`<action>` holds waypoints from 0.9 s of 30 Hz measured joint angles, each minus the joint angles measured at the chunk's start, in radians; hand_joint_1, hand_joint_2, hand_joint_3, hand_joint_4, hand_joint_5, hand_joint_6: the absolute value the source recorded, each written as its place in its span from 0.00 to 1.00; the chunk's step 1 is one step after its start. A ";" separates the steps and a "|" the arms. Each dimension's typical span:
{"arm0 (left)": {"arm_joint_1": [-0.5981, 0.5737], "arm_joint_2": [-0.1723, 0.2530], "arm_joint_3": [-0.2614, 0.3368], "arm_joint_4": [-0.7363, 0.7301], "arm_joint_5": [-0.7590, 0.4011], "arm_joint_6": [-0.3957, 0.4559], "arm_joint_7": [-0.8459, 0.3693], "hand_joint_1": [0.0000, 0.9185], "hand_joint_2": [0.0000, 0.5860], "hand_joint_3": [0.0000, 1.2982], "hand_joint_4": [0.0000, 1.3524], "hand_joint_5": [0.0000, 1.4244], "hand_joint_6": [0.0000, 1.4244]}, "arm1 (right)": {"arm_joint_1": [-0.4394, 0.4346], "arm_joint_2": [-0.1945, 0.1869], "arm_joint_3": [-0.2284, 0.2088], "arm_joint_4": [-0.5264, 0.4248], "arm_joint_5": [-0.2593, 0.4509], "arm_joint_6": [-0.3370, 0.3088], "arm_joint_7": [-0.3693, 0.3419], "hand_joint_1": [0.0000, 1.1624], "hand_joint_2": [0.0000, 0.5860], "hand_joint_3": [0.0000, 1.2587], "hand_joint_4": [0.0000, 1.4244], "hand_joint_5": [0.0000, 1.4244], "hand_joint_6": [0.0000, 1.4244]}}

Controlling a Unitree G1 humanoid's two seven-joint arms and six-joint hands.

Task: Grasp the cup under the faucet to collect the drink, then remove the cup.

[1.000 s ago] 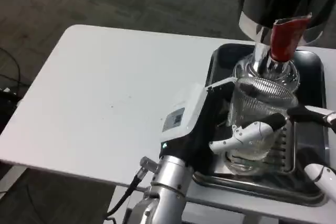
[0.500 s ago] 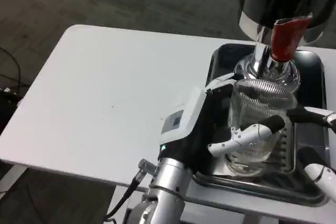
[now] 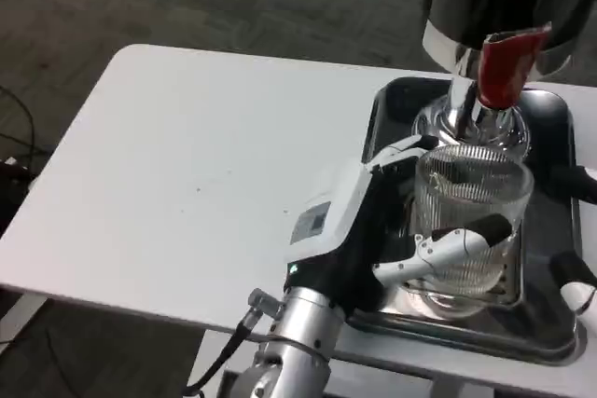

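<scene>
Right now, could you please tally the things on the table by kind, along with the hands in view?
Cups: 1, clear ribbed cup, gripped by the left hand
Trays: 1, dark tray
Dispensers: 1, faucet with red handle
Hands: 2, counting the right hand at the edge
Total: 5

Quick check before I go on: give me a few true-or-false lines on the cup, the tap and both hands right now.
1. The left hand grips the cup. True.
2. The cup lies on its side. False: it is upright, mouth up, over the tray.
3. The tap's lever is blue. False: it is red.
4. The cup sits just below the tap. True.
5. The right hand holds the cup. False: its fingers show at the picture's right edge, apart from the cup.
</scene>
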 measured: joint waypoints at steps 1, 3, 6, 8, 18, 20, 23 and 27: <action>0.000 0.000 0.000 0.000 0.000 0.000 0.000 0.17 0.31 0.51 0.14 0.23 0.23 | 0.001 0.000 0.000 -0.001 -0.001 0.000 -0.001 0.32 0.65 0.16 0.15 0.11 0.06; 0.001 0.000 0.000 -0.001 0.000 0.000 0.000 0.17 0.31 0.51 0.14 0.23 0.23 | 0.001 0.000 0.000 -0.002 -0.002 0.001 -0.004 0.32 0.65 0.16 0.15 0.11 0.06; 0.003 0.002 -0.001 -0.006 0.005 0.000 -0.003 0.17 0.31 0.51 0.14 0.23 0.23 | 0.002 0.000 0.000 -0.002 -0.003 0.002 -0.006 0.32 0.65 0.16 0.15 0.11 0.06; 0.011 0.004 -0.003 -0.014 0.008 0.000 -0.003 0.18 0.29 0.51 0.13 0.23 0.22 | 0.003 0.000 0.000 -0.002 -0.008 0.002 -0.007 0.32 0.65 0.16 0.15 0.11 0.06; 0.010 0.006 -0.008 -0.021 0.037 0.005 -0.003 0.29 0.17 0.36 0.08 0.19 0.18 | 0.009 0.004 0.000 -0.011 -0.017 0.016 -0.014 0.30 0.66 0.17 0.15 0.11 0.05; 0.010 0.006 -0.009 -0.021 0.048 0.007 -0.003 0.28 0.15 0.33 0.06 0.18 0.17 | 0.009 0.004 0.000 -0.011 -0.017 0.016 -0.014 0.30 0.66 0.17 0.15 0.11 0.05; 0.010 0.006 -0.011 -0.021 0.052 0.020 -0.003 0.27 0.12 0.27 0.04 0.16 0.16 | 0.010 0.005 0.000 -0.011 -0.017 0.017 -0.015 0.30 0.67 0.17 0.15 0.11 0.05; 0.010 0.007 -0.016 -0.021 0.054 0.031 -0.003 0.26 0.09 0.22 0.03 0.15 0.15 | 0.011 0.006 0.001 -0.011 -0.016 0.017 -0.015 0.30 0.67 0.17 0.15 0.11 0.05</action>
